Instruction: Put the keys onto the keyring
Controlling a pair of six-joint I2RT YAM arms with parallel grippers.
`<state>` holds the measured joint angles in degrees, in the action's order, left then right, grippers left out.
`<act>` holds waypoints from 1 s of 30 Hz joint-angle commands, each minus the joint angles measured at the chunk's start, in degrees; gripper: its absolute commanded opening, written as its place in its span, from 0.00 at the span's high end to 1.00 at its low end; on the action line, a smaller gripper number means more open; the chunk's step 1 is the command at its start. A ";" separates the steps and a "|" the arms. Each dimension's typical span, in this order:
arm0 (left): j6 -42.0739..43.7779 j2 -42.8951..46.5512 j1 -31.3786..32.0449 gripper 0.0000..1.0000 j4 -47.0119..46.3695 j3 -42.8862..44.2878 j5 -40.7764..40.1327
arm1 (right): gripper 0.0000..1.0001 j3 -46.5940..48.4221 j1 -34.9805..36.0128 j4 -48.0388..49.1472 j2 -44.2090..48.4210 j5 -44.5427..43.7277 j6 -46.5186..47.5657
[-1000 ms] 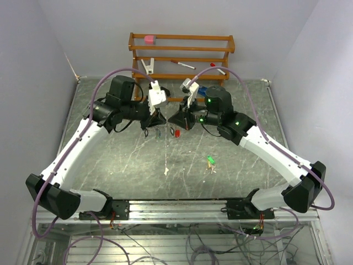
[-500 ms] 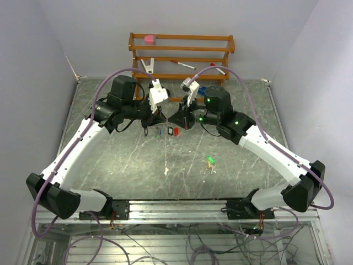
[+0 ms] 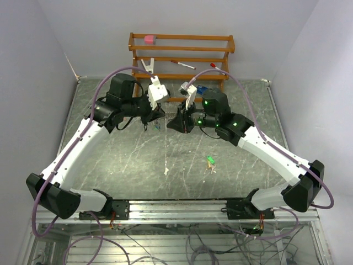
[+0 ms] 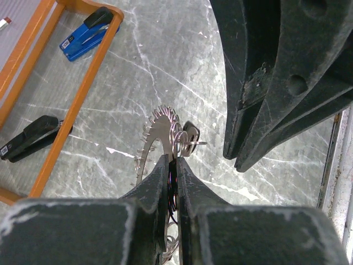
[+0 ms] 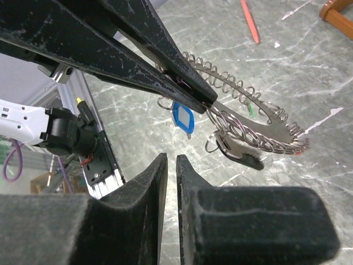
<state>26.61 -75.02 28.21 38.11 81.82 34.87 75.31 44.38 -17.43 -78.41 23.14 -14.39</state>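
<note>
The keyring (image 5: pixel 251 126), a thin silver hoop fringed with small wire loops, hung above the veined grey stone tabletop (image 3: pixel 132 160), pinched by the left gripper (image 4: pixel 172 163). A blue-tagged key (image 5: pixel 182 115) and a black-headed key (image 5: pixel 245 159) dangled from it. Just beside, the right gripper (image 5: pixel 172 163) stood barely parted, empty. A green key (image 3: pixel 210 160) lay well apart.

The left arm (image 3: pixel 71 149) and right arm (image 3: pixel 276 154) have white tubular links between bulky black joint housings, and a purple cable (image 3: pixel 95 102) runs in loose loops along each one. Small green lights (image 3: pixel 208 102) glow on the right arm's black housings, and a white camera block (image 3: pixel 156 91) sits at each wrist. The tapered black fingers (image 4: pixel 149 193) are scuffed grey along their edges.
</note>
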 commanded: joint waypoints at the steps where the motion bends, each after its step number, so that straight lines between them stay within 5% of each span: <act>1: -0.44 0.50 -0.31 0.93 -3.71 3.07 1.17 | 0.87 -0.88 0.18 0.73 0.55 -0.11 -0.63; 30: 1.84 1.18 -0.27 0.93 -1.12 2.68 6.60 | 0.83 5.99 0.04 0.03 -1.35 -6.10 2.54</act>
<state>27.31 -75.00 28.18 38.39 82.13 38.52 79.42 44.42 -18.17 -79.40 17.69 -12.73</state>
